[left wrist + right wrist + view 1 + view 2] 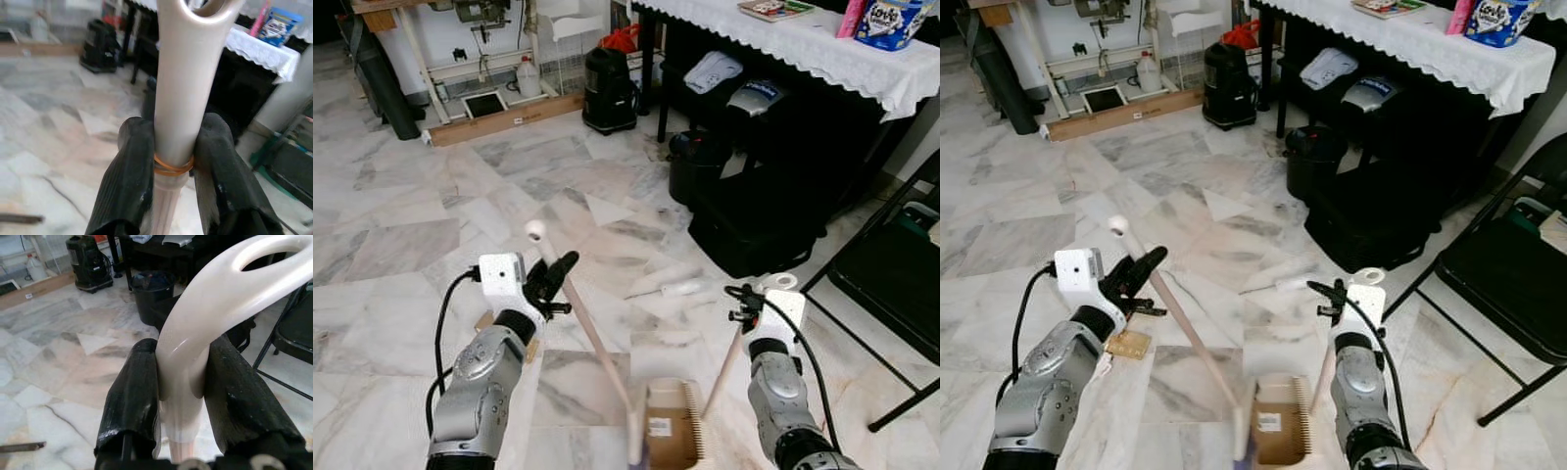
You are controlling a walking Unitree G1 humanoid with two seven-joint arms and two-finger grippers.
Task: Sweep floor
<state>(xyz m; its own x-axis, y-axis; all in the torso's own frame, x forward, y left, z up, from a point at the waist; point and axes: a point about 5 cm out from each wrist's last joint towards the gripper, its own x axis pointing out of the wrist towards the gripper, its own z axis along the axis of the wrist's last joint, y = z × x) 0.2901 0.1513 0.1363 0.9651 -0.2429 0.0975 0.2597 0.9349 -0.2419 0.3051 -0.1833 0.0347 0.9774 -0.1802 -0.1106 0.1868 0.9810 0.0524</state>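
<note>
A tan dustpan [671,423], its label unreadable, sits on the marble floor [401,225] between both arms, cut off at the frame's lower edge. The left gripper [555,277] is clamped on the broom handle [582,323]; the left wrist view reveals an orange rubber band [172,166]. The right gripper [183,382] is closed around the dustpan handle [205,323]. Beyond the dustpan, a blue box [891,22] on the table [822,54] reads "love".

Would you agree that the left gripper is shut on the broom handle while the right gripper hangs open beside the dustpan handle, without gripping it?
Not quite. The left gripper is indeed shut on the broom handle, but the right gripper is not open: the right wrist view shows both black fingers pressed against the cream dustpan handle, so it is shut on it.
</note>
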